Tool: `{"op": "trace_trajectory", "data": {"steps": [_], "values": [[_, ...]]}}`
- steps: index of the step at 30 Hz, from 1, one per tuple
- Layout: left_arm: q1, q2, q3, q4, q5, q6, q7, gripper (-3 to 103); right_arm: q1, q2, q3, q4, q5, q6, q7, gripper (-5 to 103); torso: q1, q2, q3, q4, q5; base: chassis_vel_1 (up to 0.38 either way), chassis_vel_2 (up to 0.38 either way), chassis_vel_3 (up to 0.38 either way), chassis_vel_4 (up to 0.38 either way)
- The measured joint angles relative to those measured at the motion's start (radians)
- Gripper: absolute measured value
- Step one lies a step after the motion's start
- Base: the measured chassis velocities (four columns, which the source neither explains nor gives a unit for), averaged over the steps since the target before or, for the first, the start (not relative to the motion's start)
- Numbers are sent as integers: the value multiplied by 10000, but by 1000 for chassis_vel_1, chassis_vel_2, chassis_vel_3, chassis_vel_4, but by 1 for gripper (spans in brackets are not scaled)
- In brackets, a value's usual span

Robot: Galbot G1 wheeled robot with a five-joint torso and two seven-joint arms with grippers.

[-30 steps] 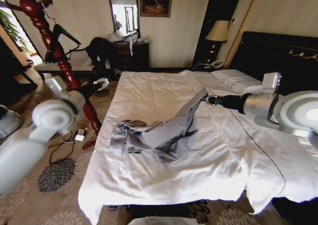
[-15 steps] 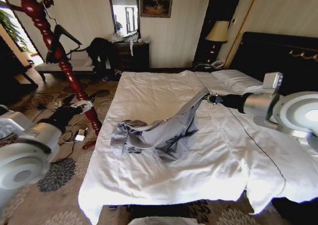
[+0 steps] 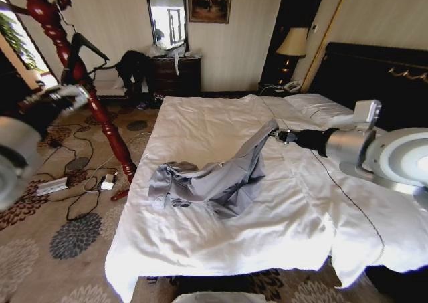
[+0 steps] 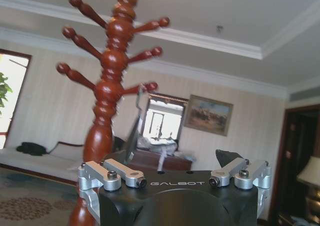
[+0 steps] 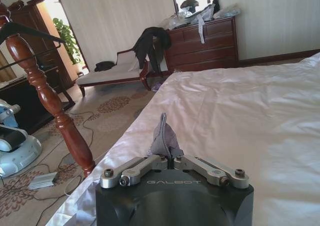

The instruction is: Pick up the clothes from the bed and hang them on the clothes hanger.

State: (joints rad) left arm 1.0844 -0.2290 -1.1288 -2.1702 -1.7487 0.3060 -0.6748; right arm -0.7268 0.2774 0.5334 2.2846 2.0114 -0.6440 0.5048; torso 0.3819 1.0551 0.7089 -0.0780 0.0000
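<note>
Grey-blue shirt [image 3: 217, 179] lies crumpled mid-bed [image 3: 200, 126], one end lifted off the white sheet by the right gripper [image 3: 274, 135], whose fingers are pinched tight on the fabric. Off beside the bed, the left gripper [image 3: 63, 95] hangs spread wide at the red coat stand [image 3: 100, 109], near the black hanger [image 3: 83, 45].

The left hand [image 3: 63, 95] was blurred beside the coat stand [image 3: 80, 72], its fingertips in view. The bed [image 3: 200, 249] ran past the bottom edge.
</note>
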Motion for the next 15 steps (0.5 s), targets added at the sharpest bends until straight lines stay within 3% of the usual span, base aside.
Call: {"op": "trace_trajectory", "data": {"steps": [1, 4, 10, 13, 15], "values": [[0, 0, 0, 0, 0, 0, 0, 100, 0, 0, 0, 0, 0, 0, 0, 1, 0, 0, 0, 0, 0, 0, 0, 0, 0], [-820, 823, 375, 1143, -952, 494, -367, 100, 130, 85, -62, -52, -23, -5, -38, 1, 1, 0, 1, 1, 1, 0, 0, 0, 0], [-959, 1959, 424, 2821, -2193, 840, -526, 100, 154, 423, -244, -157, -329, -120, -313, 1, 0, 0, 0, 3, -4, 0, 0, 0, 0], [-816, 2324, 413, 3319, -2321, 844, -441, 100, 163, 433, -296, -205, -435, -156, -456, 1, 1, 0, 0, 4, 3, 0, 0, 0, 0], [-262, 2905, 151, 3955, -2242, 721, -38, 100, 176, 389, -287, -211, -468, -173, -552, 1, 1, -1, 1, 0, -9, 0, 0, 0, 0]]}}
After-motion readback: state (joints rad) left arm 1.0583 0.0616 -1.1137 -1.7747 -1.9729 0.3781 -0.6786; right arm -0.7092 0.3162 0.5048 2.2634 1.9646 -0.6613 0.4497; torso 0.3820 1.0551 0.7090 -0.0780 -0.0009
